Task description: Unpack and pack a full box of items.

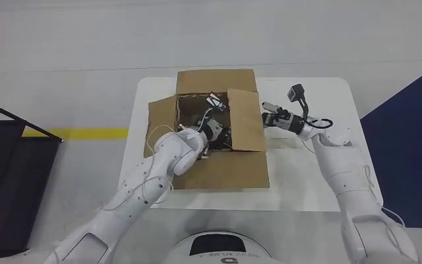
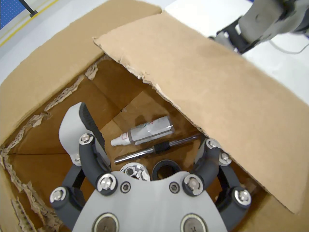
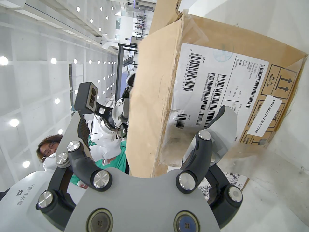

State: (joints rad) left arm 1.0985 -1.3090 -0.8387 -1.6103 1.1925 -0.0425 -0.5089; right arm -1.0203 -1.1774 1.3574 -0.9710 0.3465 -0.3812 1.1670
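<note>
Cardboard: the brown box (image 1: 223, 173) sits mid-frame in the top view on the white table (image 1: 310, 178). Three of its four flaps are spread and the torn edges are ragged.
Left jaws: my left gripper (image 2: 144, 133) is down inside the box, fingers spread apart and holding nothing.
Right jaws: my right gripper (image 3: 152, 117) is at the right-hand flap (image 1: 245, 119), right of centre in the top view. The fingers are wide apart, one on each side of the flap's edge, not closed on it.
Left wrist view: the flap leans in over the opening. On the box floor a small clear spray bottle (image 2: 144, 131) lies on its side, just beside a chrome rod (image 2: 135, 155) with a black band. A black ring (image 2: 166, 167) and a silvery round part (image 2: 134, 171) lie near my palm.
Right wrist view: this shows the box's outer wall, with clear tape peeling at the flap's fold.
Labels: a white label (image 3: 217, 78) carries barcodes and small print. A narrow white sticker (image 3: 265, 115) bears a code. Beside the label a pair of upward arrows (image 3: 282, 83) is stamped on the wall.
</note>
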